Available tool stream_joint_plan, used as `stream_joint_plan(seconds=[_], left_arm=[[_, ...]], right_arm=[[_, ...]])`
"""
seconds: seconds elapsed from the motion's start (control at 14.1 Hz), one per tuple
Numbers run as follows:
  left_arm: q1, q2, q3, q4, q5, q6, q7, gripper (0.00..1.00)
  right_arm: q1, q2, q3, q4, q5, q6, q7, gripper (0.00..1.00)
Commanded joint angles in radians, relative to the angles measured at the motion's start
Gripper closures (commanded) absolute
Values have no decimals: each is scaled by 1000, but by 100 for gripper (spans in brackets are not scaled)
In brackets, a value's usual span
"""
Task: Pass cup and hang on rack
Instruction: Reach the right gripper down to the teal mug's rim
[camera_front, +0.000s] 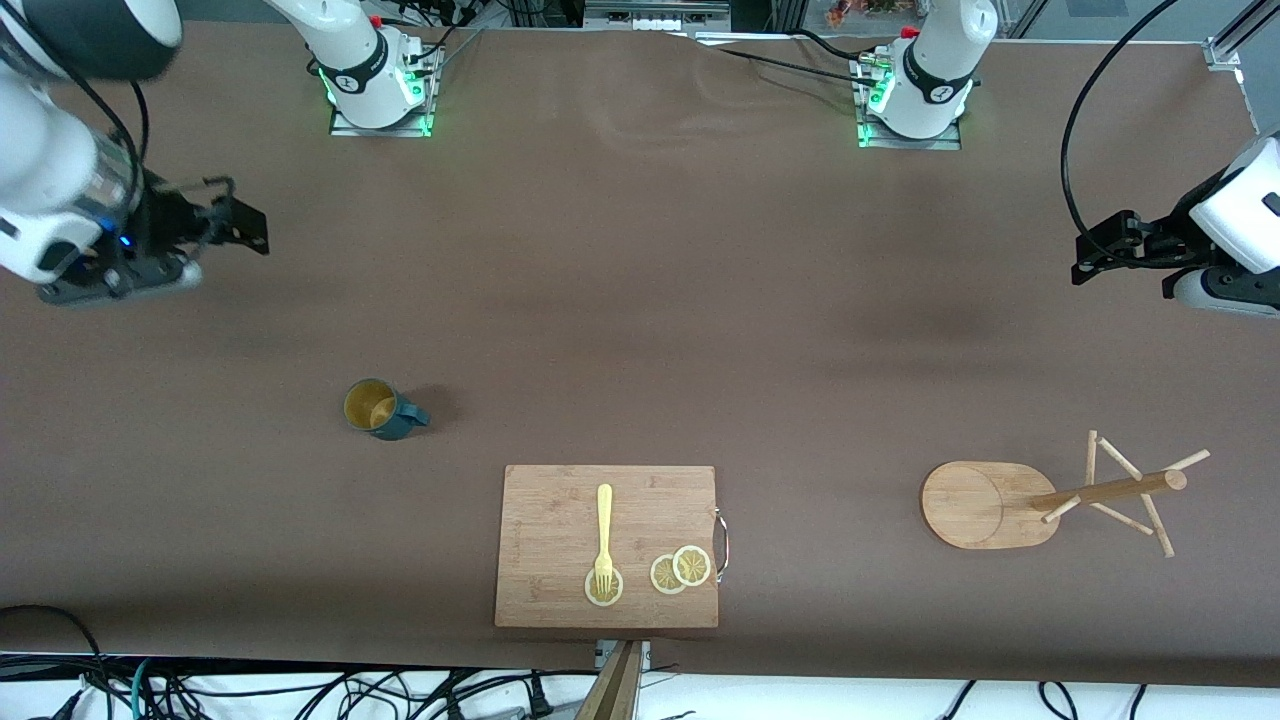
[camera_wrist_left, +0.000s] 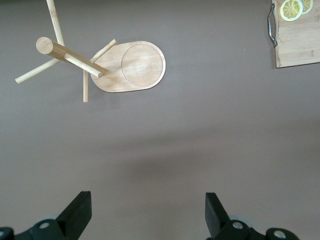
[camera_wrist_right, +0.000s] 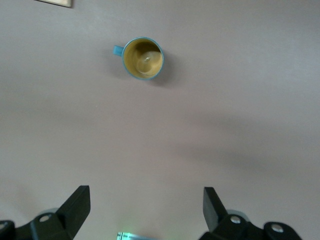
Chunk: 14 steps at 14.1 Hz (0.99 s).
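The cup (camera_front: 378, 409), a dark teal mug with a yellow inside, stands upright on the table toward the right arm's end; it also shows in the right wrist view (camera_wrist_right: 143, 58). The rack (camera_front: 1000, 503) is a light wooden mug tree on an oval base with thin pegs, toward the left arm's end, and shows in the left wrist view (camera_wrist_left: 132, 67). My right gripper (camera_front: 240, 218) (camera_wrist_right: 146, 207) hangs open and empty above bare table, apart from the cup. My left gripper (camera_front: 1092, 250) (camera_wrist_left: 147, 210) hangs open and empty above bare table, apart from the rack.
A rectangular bamboo cutting board (camera_front: 607, 546) with a metal handle lies between cup and rack, nearer to the front camera. A yellow fork (camera_front: 603, 535) and lemon slices (camera_front: 681, 570) lie on it. Cables run along the table's front edge.
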Motion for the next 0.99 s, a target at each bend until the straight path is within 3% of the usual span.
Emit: stream_joint_plan(seconds=[0.0, 0.35, 0.92], left_arm=[[2, 10, -1, 25, -12, -9, -3, 0], [2, 10, -1, 25, -12, -9, -4, 0], [2, 10, -1, 25, -12, -9, -4, 0]], right_arm=[[8, 153, 6, 19, 0, 113, 8, 0], [16, 228, 6, -167, 0, 484, 17, 0], [4, 339, -1, -130, 0, 580, 34, 5]])
